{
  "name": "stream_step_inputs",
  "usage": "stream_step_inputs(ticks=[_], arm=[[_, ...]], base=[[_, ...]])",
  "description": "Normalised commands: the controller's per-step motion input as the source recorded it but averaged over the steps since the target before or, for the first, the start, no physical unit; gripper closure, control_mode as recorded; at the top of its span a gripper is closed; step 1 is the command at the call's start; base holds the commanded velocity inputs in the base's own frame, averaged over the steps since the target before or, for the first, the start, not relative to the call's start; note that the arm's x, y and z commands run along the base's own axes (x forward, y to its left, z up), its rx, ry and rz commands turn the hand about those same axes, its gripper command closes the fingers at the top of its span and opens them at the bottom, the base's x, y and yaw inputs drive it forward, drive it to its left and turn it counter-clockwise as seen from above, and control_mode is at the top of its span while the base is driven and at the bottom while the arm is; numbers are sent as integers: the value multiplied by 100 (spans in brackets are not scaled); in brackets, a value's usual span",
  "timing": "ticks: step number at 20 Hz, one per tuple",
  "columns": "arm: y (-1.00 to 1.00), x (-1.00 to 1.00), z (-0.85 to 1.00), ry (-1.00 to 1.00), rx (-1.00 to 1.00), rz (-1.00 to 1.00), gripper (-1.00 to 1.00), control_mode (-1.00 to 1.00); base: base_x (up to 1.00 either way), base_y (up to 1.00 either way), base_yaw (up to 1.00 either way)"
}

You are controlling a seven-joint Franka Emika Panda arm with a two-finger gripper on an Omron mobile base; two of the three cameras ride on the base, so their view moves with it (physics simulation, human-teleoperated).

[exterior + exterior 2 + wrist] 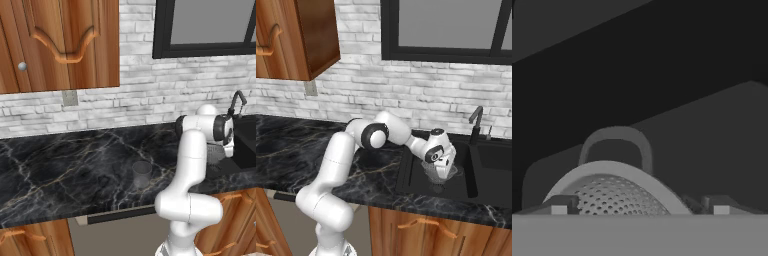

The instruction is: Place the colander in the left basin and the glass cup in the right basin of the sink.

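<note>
The colander [440,172] sits on the floor of the left basin [416,182], directly under the gripper [444,165], whose fingers stand spread wide, holding nothing. The glass cup [142,173] waits upright on the surface, well off to the left.

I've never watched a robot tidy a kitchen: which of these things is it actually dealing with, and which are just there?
Part of the job:
- colander, in the left basin
- glass cup, on the counter
- right basin
- gripper, open over the colander

Just there:
- faucet
- wall cabinet
- window
</note>
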Motion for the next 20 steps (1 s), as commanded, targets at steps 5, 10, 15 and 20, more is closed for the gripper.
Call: stream_step_inputs(ticks=[5, 10, 15, 20], arm=[[2, -39, 0, 8, 8, 0, -100, -100], [7, -34, 15, 7, 7, 0, -100, -100], [17, -15, 34, 6, 7, 0, -100, -100], [30, -15, 35, 4, 5, 4, -100, -100]], base=[[0, 0, 0], [0, 0, 0], [0, 0, 0], [0, 0, 0]])
